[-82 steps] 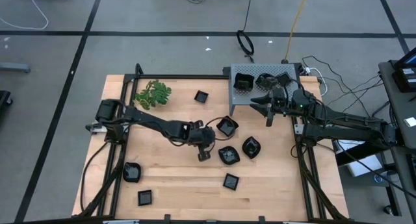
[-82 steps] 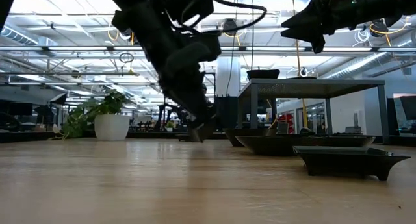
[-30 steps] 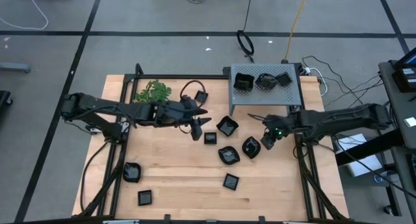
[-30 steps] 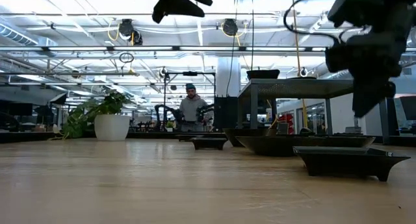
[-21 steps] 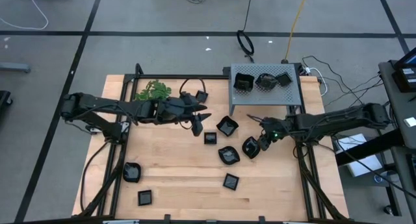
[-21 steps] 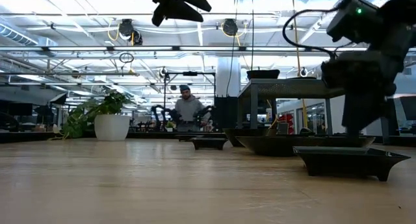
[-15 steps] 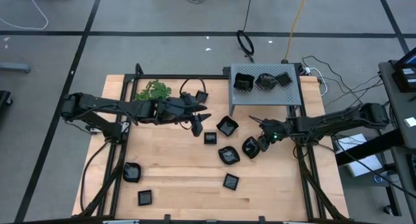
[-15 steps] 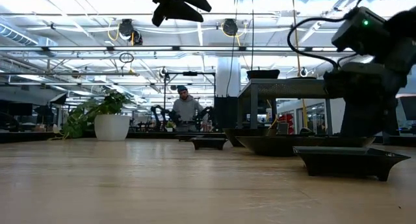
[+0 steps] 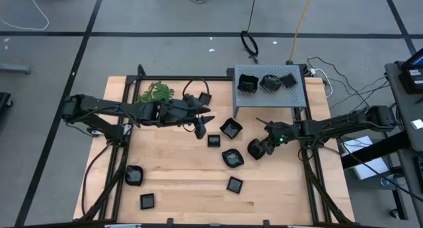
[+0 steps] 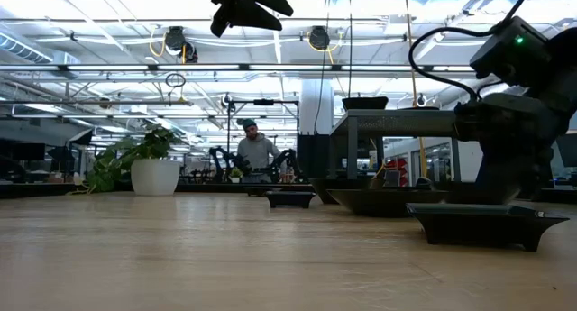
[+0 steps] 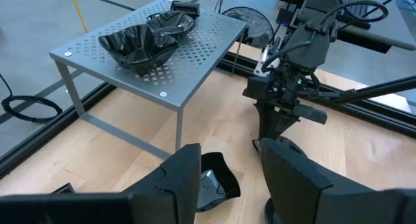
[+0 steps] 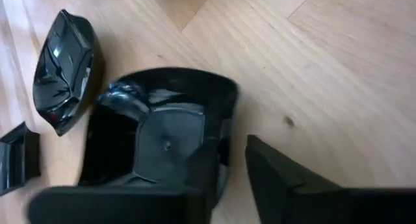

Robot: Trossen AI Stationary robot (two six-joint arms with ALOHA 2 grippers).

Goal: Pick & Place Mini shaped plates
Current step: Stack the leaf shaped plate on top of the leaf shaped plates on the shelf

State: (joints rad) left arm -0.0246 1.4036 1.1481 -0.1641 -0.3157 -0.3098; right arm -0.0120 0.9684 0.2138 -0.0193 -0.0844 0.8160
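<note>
Several glossy black mini shaped plates lie on the wooden table, among them a wavy one [image 9: 230,128], a small square one [image 9: 213,141] and another [image 9: 232,158]. Three more sit on the grey perforated stand [image 9: 271,96]. My right gripper [image 9: 261,149] is down at a rounded plate [image 9: 253,149] right of the cluster and is closing on it. My left gripper [image 9: 200,125] hangs open and empty high above the table's middle, also seen as the left gripper [image 11: 231,182] in its own wrist view. My right gripper straddles the rounded plate's rim wall [image 12: 224,146] on the side toward the table's right edge, one finger [image 12: 195,178] inside the dish and the other [image 12: 286,178] outside. The fingers come from above, slanting in from the right. The plate lies flat on the table.
A green leafy sprig [image 9: 156,94] lies at the far left. More plates sit near the front: one [image 9: 234,184], one [image 9: 134,176] and one [image 9: 147,201]. Another [image 9: 205,97] lies far back. A person [image 10: 255,153] stands in the room beyond the table.
My right gripper has come down from above and a little toward the table's front, onto the rounded plate. My left gripper has risen well up from the table.
</note>
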